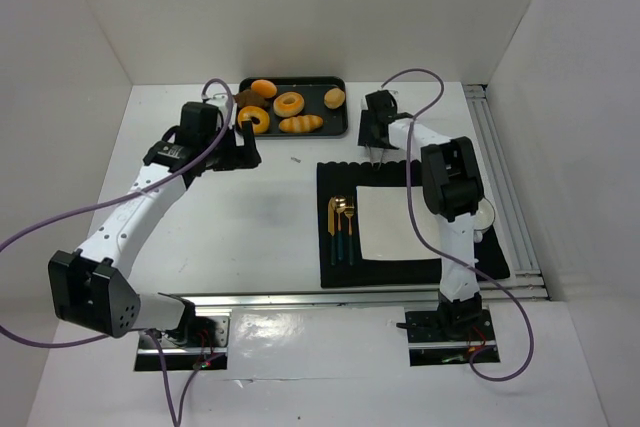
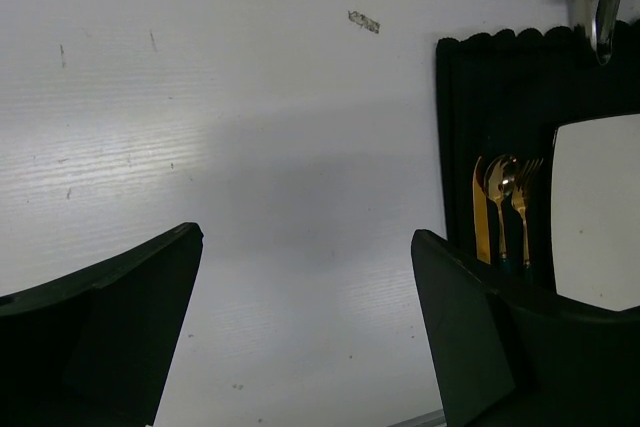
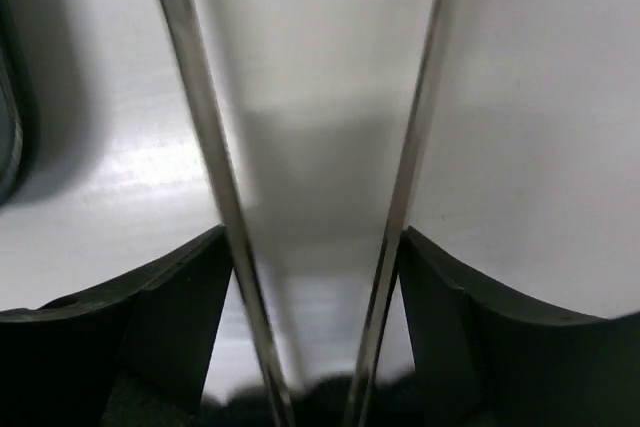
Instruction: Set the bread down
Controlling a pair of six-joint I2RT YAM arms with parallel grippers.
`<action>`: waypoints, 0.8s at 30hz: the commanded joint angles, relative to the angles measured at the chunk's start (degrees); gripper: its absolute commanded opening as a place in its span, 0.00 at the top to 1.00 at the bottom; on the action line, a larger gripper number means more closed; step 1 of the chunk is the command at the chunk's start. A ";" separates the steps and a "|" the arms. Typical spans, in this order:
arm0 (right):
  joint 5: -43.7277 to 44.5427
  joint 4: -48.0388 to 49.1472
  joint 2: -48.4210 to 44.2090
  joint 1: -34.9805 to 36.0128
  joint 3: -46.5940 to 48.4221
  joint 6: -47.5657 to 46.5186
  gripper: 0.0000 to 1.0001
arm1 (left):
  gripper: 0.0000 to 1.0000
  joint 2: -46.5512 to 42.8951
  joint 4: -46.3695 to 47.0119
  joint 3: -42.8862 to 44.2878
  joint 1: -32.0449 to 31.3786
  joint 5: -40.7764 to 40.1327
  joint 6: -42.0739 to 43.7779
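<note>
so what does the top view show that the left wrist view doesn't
Only the top view: the tray of bread at the far edge of the table.
Only the left wrist view: the gap inside the open left gripper, with nothing in it, and faint scuffs on the table.
Both: the black mat, white plate, gold cutlery, a small scrap on the table, and the tongs held in the right gripper.
</note>
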 commanded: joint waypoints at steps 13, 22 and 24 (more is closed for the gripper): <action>4.33 -0.04 -10.36 0.71 5.34 -0.89 0.68 | 0.01 2.17 -0.80 9.56 1.96 -4.02 -0.45; -16.66 -12.86 -5.90 7.56 25.15 -3.54 0.60 | 0.01 4.37 -5.47 13.52 5.67 -2.60 -4.50; -18.26 -19.36 -1.44 9.66 31.33 -4.16 0.58 | 0.01 3.85 -6.78 14.05 6.20 -3.50 -4.50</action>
